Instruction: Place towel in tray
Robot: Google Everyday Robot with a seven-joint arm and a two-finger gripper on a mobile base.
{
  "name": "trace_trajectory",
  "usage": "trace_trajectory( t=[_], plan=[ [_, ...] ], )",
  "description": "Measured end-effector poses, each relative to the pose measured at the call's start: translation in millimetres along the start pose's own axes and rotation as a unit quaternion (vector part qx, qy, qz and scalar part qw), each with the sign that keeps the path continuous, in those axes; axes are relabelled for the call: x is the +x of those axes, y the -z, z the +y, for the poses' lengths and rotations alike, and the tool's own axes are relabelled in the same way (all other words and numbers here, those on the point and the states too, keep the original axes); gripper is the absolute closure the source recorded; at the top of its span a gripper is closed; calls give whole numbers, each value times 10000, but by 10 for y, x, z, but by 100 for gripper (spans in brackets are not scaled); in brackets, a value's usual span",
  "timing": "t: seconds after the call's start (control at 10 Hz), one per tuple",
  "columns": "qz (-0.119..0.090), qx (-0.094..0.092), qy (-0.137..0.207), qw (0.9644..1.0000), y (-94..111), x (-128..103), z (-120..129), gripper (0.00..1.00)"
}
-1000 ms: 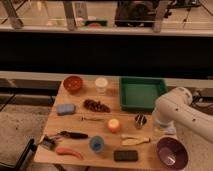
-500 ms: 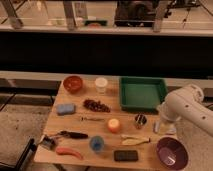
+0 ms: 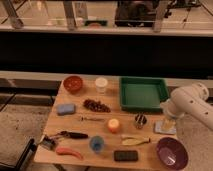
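— Where does the small pale blue-grey folded cloth towel [image 3: 160,129] lie?

— On the wooden table [image 3: 80,127], at its right edge, just near of the large square green plastic tray's [image 3: 142,106] near right corner. It is outside the tray and apart from its rim.

— And the robot's two-finger gripper [image 3: 169,121]?

— It hangs from the white arm [image 3: 192,102], which reaches in from the right. The gripper points down directly over the towel, at or right above the cloth's far part. Contact cannot be told, nor whether the gripper is spread or pressed together.

— What sits around the towel?

— A small dark metal cup [image 3: 140,120] stands just to its left. A round purple bowl [image 3: 171,152] sits on the near side of it, at the table's near right corner. An orange [image 3: 114,125] lies further left, beyond the metal cup.

— And the thicker bright blue sponge block [image 3: 66,108]?

— Well apart, at the left side of the table, with a reddish-brown bowl [image 3: 73,83] on its far side.

— Is anything in the tray?

— Its green floor shows bare.
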Motion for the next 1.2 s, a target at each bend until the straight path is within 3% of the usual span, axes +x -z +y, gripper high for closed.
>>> trace_trajectory(
  t=[0.5, 1.2],
  plan=[
    [63, 46, -55, 10000, -231, 265, -119, 20],
    [13, -46, -226, 9997, -617, 480, -49, 20]
  ],
)
